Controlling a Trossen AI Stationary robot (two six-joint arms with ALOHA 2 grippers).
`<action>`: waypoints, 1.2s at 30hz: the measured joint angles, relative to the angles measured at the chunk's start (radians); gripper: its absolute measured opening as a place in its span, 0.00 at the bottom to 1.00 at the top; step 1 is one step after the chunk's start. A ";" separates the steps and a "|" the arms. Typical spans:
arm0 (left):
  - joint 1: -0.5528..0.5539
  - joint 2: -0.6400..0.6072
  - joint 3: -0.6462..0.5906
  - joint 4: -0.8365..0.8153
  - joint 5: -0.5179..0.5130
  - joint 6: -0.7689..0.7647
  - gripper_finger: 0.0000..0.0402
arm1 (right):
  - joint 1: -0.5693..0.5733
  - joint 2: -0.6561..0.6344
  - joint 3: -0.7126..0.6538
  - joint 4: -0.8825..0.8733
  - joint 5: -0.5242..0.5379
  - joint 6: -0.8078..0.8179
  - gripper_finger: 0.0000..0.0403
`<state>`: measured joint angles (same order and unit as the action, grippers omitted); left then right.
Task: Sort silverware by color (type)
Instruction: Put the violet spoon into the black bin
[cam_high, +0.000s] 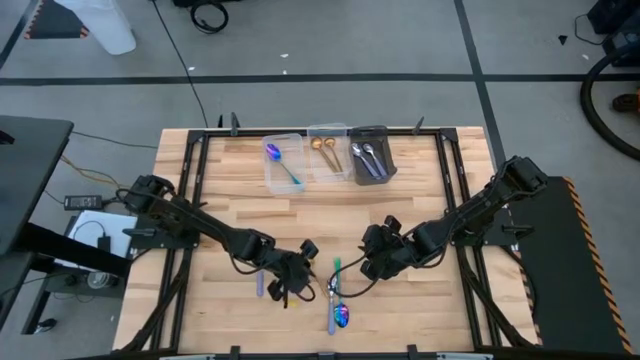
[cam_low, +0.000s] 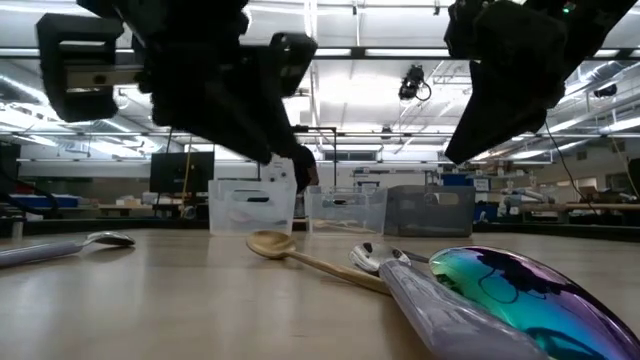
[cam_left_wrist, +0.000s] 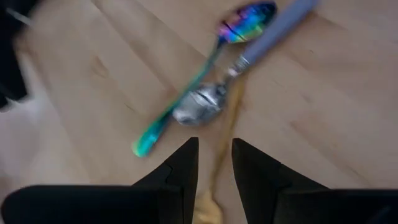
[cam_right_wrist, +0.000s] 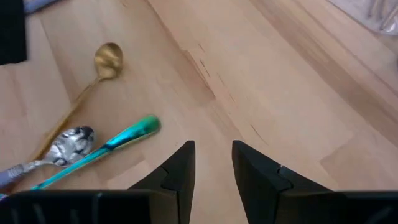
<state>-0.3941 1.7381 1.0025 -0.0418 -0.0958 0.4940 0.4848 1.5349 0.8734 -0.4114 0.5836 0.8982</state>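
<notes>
Several utensils lie crossed near the table's near edge. They include a gold spoon (cam_low: 270, 243) (cam_right_wrist: 109, 57), a silver spoon (cam_left_wrist: 199, 109) (cam_low: 375, 258) and an iridescent spoon (cam_high: 343, 316) (cam_left_wrist: 245, 22) with a teal handle (cam_right_wrist: 127, 134). The silver spoon has a lavender handle (cam_left_wrist: 273, 28). Another pale utensil (cam_high: 260, 283) (cam_low: 70, 248) lies apart, to the left. My left gripper (cam_high: 295, 272) (cam_left_wrist: 214, 168) hovers open over the gold spoon's handle, above the table. My right gripper (cam_high: 375, 258) (cam_right_wrist: 211, 168) is open over bare wood, to the right of the pile.
Three bins stand side by side at the far edge. A clear one (cam_high: 284, 163) holds a blue-purple spoon, a second clear one (cam_high: 327, 150) holds gold spoons, and a dark grey one (cam_high: 372, 157) holds silver pieces. Bare wood lies between the bins and the grippers.
</notes>
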 joint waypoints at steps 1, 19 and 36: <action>0.006 0.005 0.000 -0.005 0.020 -0.007 0.26 | 0.000 0.000 0.000 0.010 0.001 0.000 0.29; 0.085 0.138 0.000 0.037 0.170 0.015 0.26 | 0.038 0.000 0.000 0.080 0.057 0.001 0.29; 0.082 0.170 0.067 -0.105 0.117 0.037 0.26 | 0.038 0.000 0.000 0.103 0.081 -0.003 0.29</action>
<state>-0.3122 1.9086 1.0695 -0.1464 0.0216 0.5314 0.5228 1.5352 0.8730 -0.3079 0.6651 0.8953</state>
